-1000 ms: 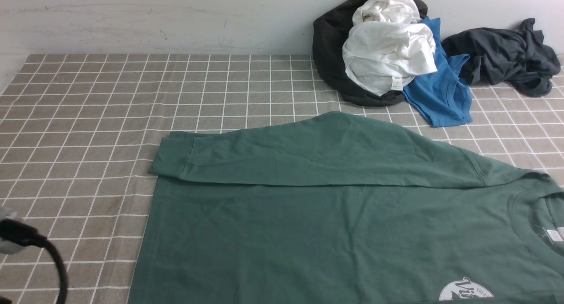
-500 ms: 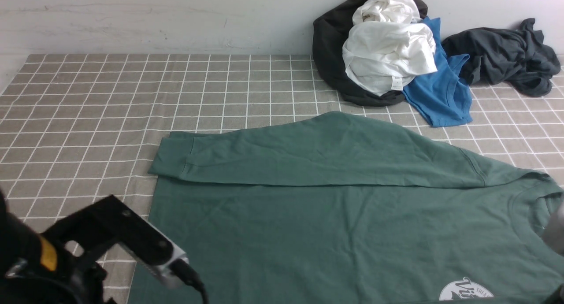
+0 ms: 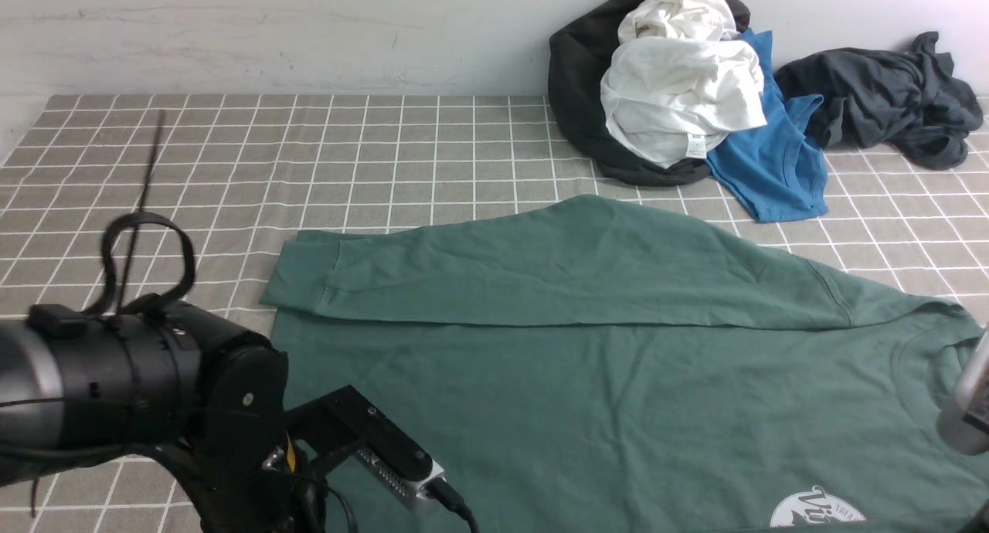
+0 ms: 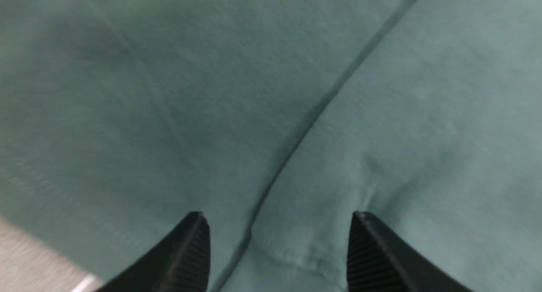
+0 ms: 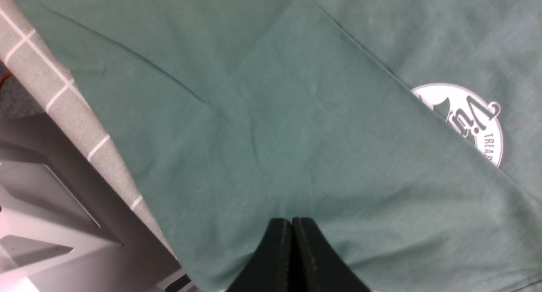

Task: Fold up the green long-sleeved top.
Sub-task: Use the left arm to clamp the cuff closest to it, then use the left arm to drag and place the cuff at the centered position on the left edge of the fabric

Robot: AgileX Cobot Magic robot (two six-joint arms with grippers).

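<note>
Green long-sleeved top (image 3: pixel 618 378) lies flat across lower centre and right of the front frame on the checked tablecloth (image 3: pixel 232 170), one sleeve (image 3: pixel 541 270) folded across it; left gripper (image 4: pixel 277 218) spread just over the fabric, right gripper (image 5: pixel 292 221) pressed together over the cloth, pinch uncertain.

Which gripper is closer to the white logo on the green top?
Right. The right gripper is over fabric beside the white logo; the left gripper is over the far end of the green top.

dark green top (image 3: pixel 618 394), grey white-gridded tablecloth (image 3: pixel 309 154), blue tee (image 3: pixel 773 178)
</note>
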